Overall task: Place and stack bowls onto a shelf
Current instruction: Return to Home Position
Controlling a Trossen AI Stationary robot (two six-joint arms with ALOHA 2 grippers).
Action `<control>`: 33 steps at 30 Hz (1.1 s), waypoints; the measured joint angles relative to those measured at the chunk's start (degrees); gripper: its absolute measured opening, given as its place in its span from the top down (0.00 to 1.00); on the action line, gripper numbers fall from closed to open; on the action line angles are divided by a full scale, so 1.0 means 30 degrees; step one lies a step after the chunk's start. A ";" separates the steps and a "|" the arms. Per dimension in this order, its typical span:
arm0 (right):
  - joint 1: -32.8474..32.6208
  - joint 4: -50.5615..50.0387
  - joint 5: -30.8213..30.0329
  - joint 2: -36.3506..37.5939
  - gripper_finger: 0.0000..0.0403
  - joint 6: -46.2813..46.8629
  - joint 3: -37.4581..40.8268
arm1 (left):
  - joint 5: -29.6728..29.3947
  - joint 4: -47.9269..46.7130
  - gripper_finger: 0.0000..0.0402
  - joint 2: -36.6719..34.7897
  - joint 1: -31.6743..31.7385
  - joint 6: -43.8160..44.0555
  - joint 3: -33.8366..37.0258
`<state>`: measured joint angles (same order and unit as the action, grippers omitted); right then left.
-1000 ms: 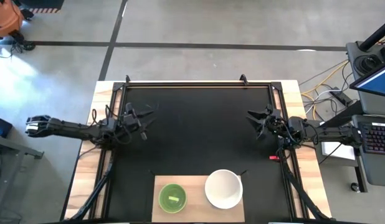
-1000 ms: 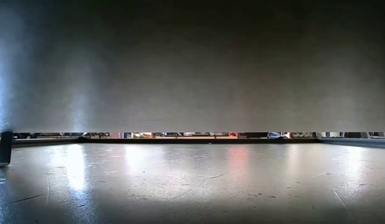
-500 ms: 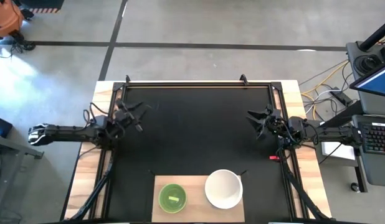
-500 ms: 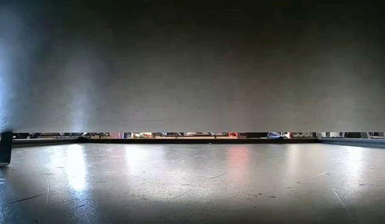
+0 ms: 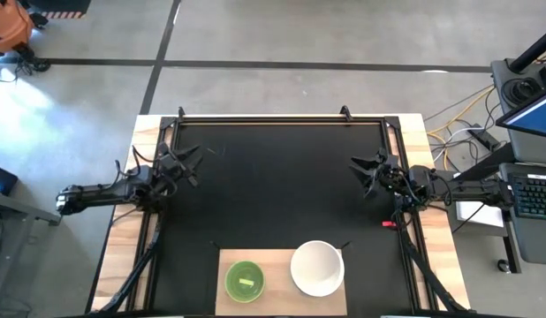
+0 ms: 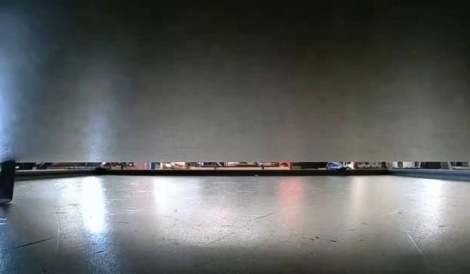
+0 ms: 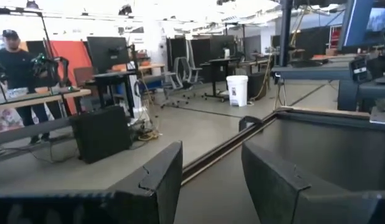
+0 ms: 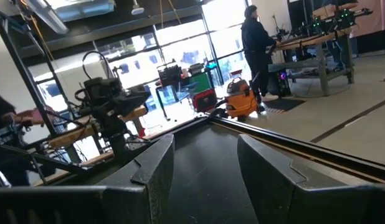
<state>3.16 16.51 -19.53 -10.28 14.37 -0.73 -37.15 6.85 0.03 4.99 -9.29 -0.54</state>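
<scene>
The shelf (image 5: 277,263) lies at the near edge of the black mat (image 5: 282,185). A green bowl (image 5: 245,280) sits on its left part (a pale patch inside is too small to read) and a white bowl (image 5: 318,268) on its right. Anything beneath them is hidden. Well beyond the shelf's ends, the left gripper (image 5: 186,162) and right gripper (image 5: 361,172) hover, fingers spread and empty. A grey blur blocks most of the low view.

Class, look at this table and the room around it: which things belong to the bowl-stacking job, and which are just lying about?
Job: shelf; yellow-green bowl and white bowl on it; left gripper and right gripper, open and empty, at the mat's side edges.
Lying about: keyboard, cables, orange vacuum.
</scene>
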 joint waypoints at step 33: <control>0.0000 -0.0007 -0.0005 -0.0095 0.59 0.0000 0.0000 | -0.0933 -0.0473 0.63 0.0480 0.0000 0.0339 -0.0055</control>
<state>3.16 16.49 -19.55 -10.57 14.37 -0.73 -39.94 5.43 1.48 4.99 -8.27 -0.70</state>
